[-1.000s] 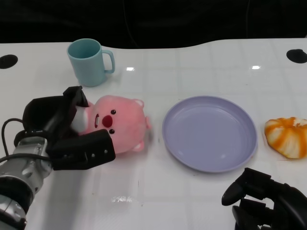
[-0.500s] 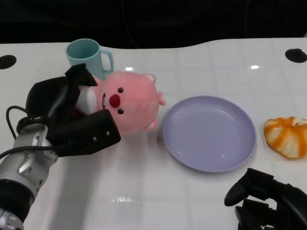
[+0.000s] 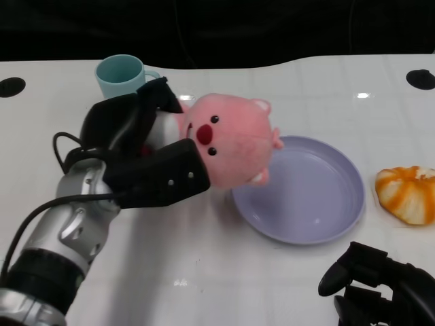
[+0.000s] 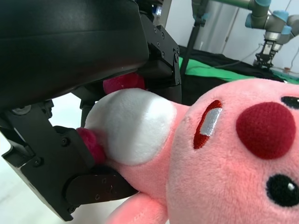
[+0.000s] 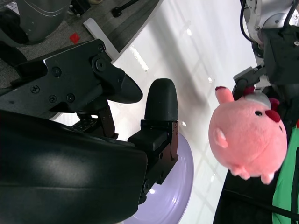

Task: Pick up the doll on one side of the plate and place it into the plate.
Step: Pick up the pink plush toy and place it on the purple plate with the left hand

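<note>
A pink plush doll [image 3: 231, 139] with a red nose hangs in the air, gripped by my left hand [image 3: 146, 156] at its white belly [image 4: 128, 123]. It hovers over the left rim of the lavender plate [image 3: 319, 204]. The right wrist view shows the doll [image 5: 247, 133] lifted off the table beside the plate [image 5: 175, 193]. My right hand [image 3: 380, 285] hovers at the near right edge of the table, in front of the plate, holding nothing with its fingers partly curled.
A teal mug [image 3: 121, 73] stands at the back left, just behind my left hand. An orange-and-white plush [image 3: 406, 193] lies right of the plate. Black holes mark the table's far corners [image 3: 11, 86].
My left hand has lifted the doll off the table and carried it right, from beside the mug to over the plate's left rim. The right hand has stayed put.
</note>
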### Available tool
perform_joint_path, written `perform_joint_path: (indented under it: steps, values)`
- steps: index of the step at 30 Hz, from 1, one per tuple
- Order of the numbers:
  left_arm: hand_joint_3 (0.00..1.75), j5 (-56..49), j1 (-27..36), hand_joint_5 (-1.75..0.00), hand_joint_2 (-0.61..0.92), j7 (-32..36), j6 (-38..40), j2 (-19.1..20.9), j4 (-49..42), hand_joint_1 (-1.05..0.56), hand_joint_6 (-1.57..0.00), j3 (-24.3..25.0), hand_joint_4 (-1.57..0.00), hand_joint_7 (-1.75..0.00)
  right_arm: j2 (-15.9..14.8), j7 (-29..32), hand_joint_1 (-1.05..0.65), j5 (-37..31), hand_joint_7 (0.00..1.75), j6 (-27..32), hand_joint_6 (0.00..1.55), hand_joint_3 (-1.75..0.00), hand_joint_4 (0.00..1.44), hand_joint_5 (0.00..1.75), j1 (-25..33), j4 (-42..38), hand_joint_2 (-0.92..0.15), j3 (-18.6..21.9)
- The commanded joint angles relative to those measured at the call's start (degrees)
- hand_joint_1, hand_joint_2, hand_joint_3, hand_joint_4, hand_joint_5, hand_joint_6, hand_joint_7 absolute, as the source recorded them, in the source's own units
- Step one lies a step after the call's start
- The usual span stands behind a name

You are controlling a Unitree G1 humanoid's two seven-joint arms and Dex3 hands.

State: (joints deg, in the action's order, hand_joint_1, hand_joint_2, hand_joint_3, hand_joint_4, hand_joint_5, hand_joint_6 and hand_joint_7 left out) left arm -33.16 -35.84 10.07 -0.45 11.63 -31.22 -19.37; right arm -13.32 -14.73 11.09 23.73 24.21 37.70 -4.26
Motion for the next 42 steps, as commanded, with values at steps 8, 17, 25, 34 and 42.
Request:
perform_joint_path:
  steps: [8,17,25,34,42]
  values:
    - [1.23,-0.64,-6.0,-1.74,0.41,-2.48,3.08,-7.34,-3.9,-0.19,-0.79,-3.14,-0.96,-1.72,-0.26,-0.05,-0.11,-0.02,1.48,-0.75,0.47,-1.0,0.63,1.75,0.88,0.78,-0.7,0.12]
    - [1.07,-1.95,-10.1,-1.75,0.47,-1.26,3.74,-12.94,-11.34,-0.18,-0.73,-6.65,-0.93,-1.75,-0.24,-0.19,-0.12,0.12,1.48,-0.48,0.47,-1.01,0.65,1.75,0.9,0.99,-0.69,-0.16]
    - [1.02,-2.35,-14.35,-1.75,0.55,-0.37,3.34,-16.51,-18.64,-0.24,-0.69,-8.06,-0.89,-1.75,-0.07,-0.15,-0.12,0.07,1.48,-0.5,0.47,-1.03,0.65,1.75,1.58,1.68,-0.68,-0.87]
    - [0.53,-0.02,-16.53,-1.75,0.7,-2.72,1.8,-17.6,-22.74,-0.25,-0.79,-6.78,-0.79,-0.98,-0.14,-0.23,-0.13,0.56,1.48,-0.22,0.48,-1.05,0.65,1.75,1.75,2.22,-0.67,-0.86]
    - [0.35,-0.54,-16.48,-0.54,0.92,-7.99,2.51,-16.2,-21.55,-0.56,-0.42,-8.34,-0.2,-0.09,-0.55,-0.74,-0.13,0.39,1.48,-0.85,0.48,-1.06,0.65,1.75,1.79,1.86,-0.65,-0.69]
